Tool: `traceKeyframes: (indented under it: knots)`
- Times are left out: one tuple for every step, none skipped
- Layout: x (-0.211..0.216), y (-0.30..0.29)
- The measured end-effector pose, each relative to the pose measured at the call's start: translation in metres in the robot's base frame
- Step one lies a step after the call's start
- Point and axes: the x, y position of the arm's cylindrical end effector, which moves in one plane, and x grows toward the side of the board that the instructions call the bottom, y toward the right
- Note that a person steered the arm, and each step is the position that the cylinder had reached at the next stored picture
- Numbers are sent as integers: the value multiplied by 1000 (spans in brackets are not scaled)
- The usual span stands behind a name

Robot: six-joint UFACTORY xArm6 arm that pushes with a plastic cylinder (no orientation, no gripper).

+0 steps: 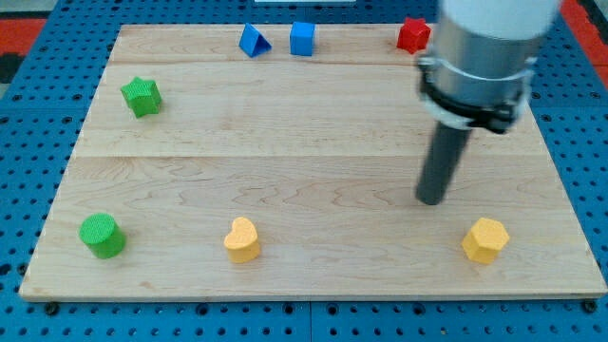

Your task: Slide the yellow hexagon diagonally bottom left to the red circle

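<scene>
The yellow hexagon (485,239) lies near the view's bottom right of the wooden board (285,142). My tip (431,199) rests on the board just up and to the left of it, a short gap apart. No red circle shows; the only red block is a red star-like block (412,35) at the view's top, just left of the arm's grey body (480,57).
A yellow heart (242,239) and a green cylinder (102,236) lie along the view's bottom. A green star (142,96) sits at the left. A blue triangle (253,41) and a blue cube (302,38) sit at the top edge.
</scene>
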Motion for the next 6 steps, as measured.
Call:
traceKeyframes:
  knots:
    - [2,60]
    - [23,97]
    - [45,113]
    - [62,73]
    - [70,20]
    - [71,-23]
